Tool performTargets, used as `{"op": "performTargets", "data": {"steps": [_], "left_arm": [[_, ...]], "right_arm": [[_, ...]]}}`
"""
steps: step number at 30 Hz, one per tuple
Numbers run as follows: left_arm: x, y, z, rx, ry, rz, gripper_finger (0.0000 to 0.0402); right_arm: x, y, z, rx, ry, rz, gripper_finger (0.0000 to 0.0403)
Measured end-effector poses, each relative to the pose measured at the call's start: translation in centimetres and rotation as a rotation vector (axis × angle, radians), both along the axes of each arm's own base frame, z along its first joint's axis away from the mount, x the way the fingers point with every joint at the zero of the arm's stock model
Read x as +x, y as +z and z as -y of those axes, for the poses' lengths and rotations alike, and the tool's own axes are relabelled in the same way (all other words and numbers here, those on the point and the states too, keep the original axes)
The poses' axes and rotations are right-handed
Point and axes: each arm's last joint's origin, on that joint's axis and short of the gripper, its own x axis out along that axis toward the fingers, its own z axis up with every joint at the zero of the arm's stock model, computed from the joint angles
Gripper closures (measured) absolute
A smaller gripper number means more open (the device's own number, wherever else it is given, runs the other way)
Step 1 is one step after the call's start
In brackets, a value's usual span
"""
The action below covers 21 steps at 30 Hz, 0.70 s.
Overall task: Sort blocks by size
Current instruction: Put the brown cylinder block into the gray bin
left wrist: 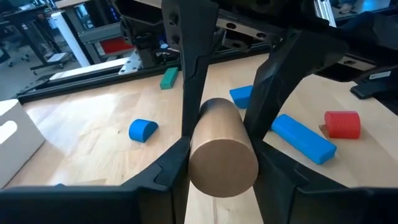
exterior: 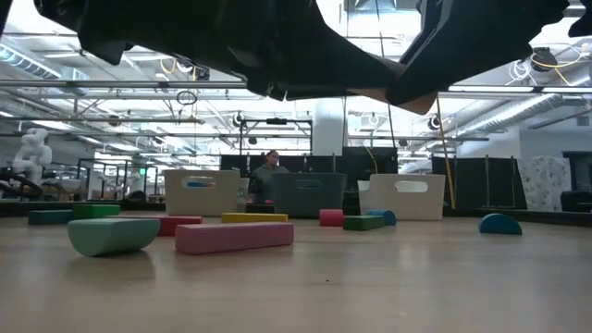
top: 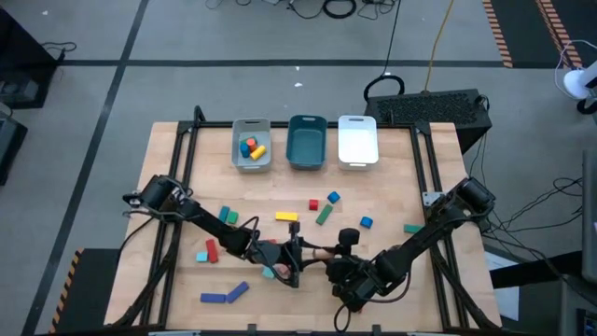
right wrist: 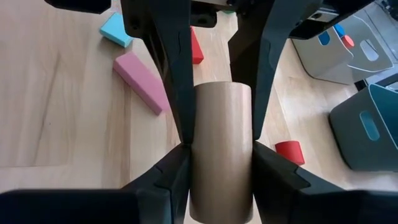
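A plain wooden cylinder (right wrist: 221,149) is clamped at once by left gripper (left wrist: 217,134) and right gripper (right wrist: 221,134) above the bench's front middle, mid-handover by judgement; next, 1 gripper's release, then carry to a far-edge tray (top: 251,161).

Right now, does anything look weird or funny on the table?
Yes. Both the left gripper and the right gripper are shut on the same plain tan wooden cylinder, held above the table's front middle. Also, only the grey tray holds blocks; the teal tray and white tray look bare inside.
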Motion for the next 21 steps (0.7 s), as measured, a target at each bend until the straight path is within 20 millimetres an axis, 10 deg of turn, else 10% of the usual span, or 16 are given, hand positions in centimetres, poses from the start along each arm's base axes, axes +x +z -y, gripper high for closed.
{"op": "performTargets", "data": {"steps": [14, 21], "left_arm": [[0.8, 0.7, -2.9, 0.024, 0.195, 0.018, 0.0264], [-0.8, 3.6, -6.6, -0.004, 0.459, -0.089, 0.0263]], "right_arm": [[-2.7, 2.5, 3.3, 0.084, -0.273, -0.031, 0.01], [-5.6, 5.2, 5.5, 0.052, -0.368, 0.016, 0.0075]]}}
